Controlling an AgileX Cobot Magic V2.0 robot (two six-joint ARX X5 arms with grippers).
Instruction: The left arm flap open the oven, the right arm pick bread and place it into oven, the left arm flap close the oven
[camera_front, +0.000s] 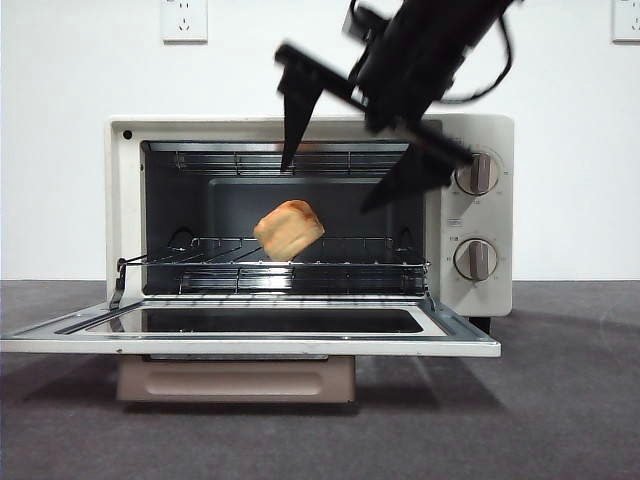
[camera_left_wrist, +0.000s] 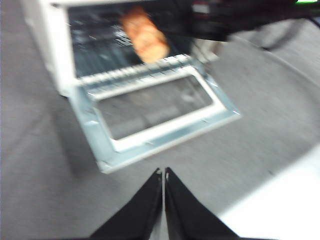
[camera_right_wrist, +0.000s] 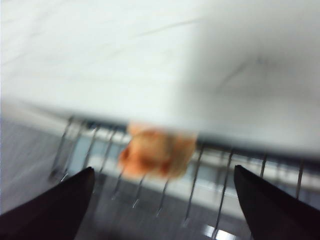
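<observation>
Front view: you see the oven (camera_front: 300, 230) standing on the dark grey surface (camera_front: 560, 400) with its door (camera_front: 250, 328) folded down flat and the cavity exposed.
Bread: the bun (camera_front: 289, 229) sits tilted just above the wire rack (camera_front: 270, 264), inside the cavity and near its middle; you cannot tell whether it touches the rack.
Right tool: the right tool (camera_front: 350, 155) hangs in front of the upper part of the oven opening, above the bun and to its right, jaws spread wide with nothing between them.
Right wrist view: blurred; you get the bun (camera_right_wrist: 156, 151) on the rack wires (camera_right_wrist: 200, 185), apart from both jaw tips, which stand far from each other.
Left tool: the left tool (camera_left_wrist: 163, 175) is held over the surface, in front of the lowered door (camera_left_wrist: 155, 117) and clear of it; jaws pressed together, gripping nothing.
Left wrist view: blurred; the bun (camera_left_wrist: 146, 36) shows as an orange shape inside the open cavity.
Knobs: two round knobs (camera_front: 476, 173) on the right panel, one above the other.
Background: white wall with a socket (camera_front: 184, 19) at top left.
</observation>
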